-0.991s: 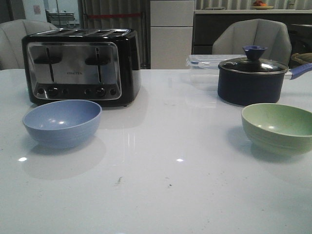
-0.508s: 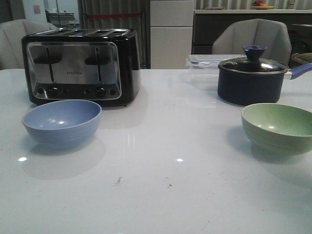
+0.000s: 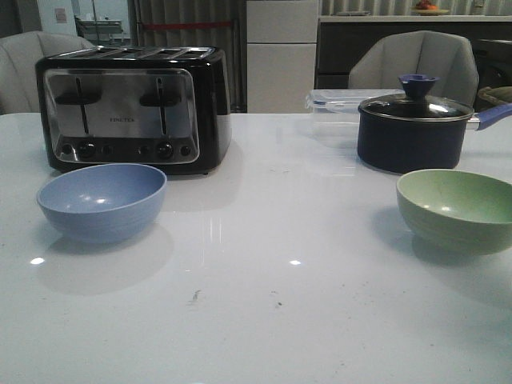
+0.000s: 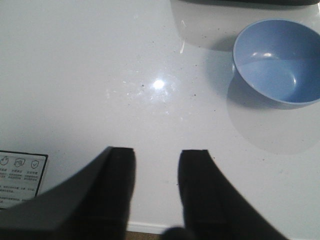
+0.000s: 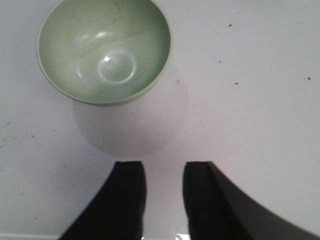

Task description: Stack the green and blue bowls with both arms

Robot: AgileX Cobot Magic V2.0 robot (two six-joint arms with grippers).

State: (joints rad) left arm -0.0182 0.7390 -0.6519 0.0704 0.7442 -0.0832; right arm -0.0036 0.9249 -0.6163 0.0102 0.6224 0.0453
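The periwinkle blue bowl (image 3: 102,200) stands upright and empty on the white table at the left, in front of the toaster; it also shows in the left wrist view (image 4: 278,62). The pale green bowl (image 3: 456,208) stands upright and empty at the right, in front of the pot; it also shows in the right wrist view (image 5: 105,50). The bowls are far apart. My left gripper (image 4: 156,155) is open and empty over bare table, well short of the blue bowl. My right gripper (image 5: 164,167) is open and empty, short of the green bowl. Neither arm shows in the front view.
A black and steel toaster (image 3: 132,108) stands at the back left. A dark navy pot with a glass lid (image 3: 414,128) stands at the back right, with a clear plastic container (image 3: 332,102) beside it. A white label (image 4: 20,177) lies near the table's edge.
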